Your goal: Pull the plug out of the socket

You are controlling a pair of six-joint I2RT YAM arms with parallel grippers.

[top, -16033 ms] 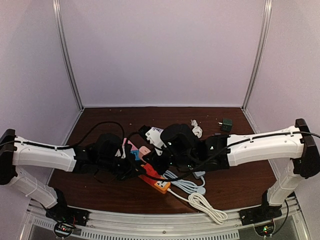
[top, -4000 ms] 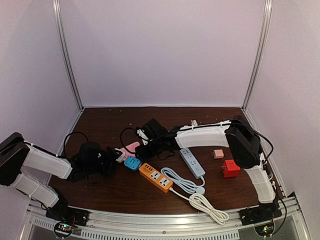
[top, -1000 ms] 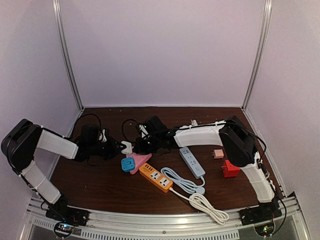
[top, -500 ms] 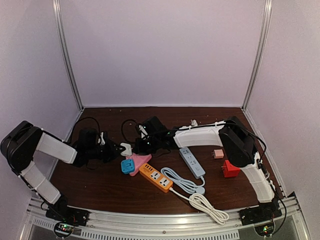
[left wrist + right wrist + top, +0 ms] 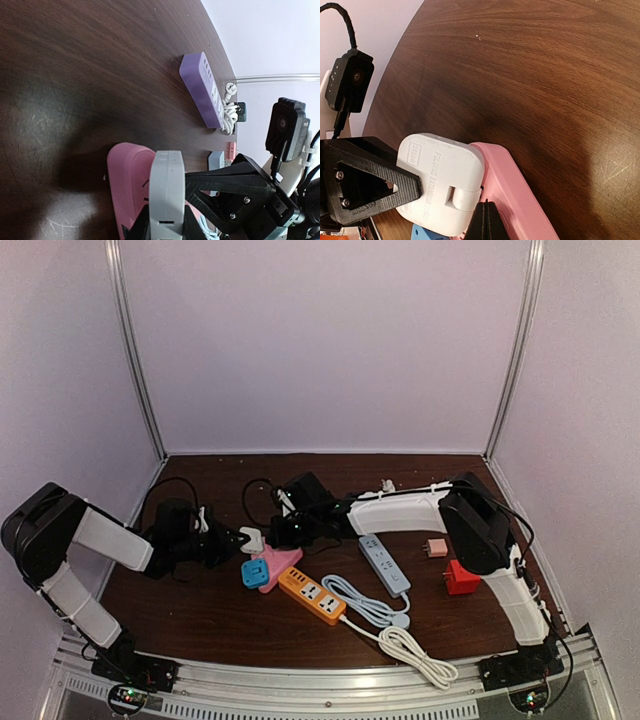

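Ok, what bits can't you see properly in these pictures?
- Whether it's unplugged: in the right wrist view the white plug hides where it meets the pink socket.
- Right gripper: cut off by that view's bottom edge, and lost among dark arm parts in the top view.
- Left gripper: mostly cut off by the left wrist view's bottom edge.

white plug [image 5: 439,182], printed "folding extension", remaining letters too small to read

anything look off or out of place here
The pink socket lies askew, touching the blue adapter, with the white plug at its end clamped in the left gripper. Nothing looks spilled or broken.
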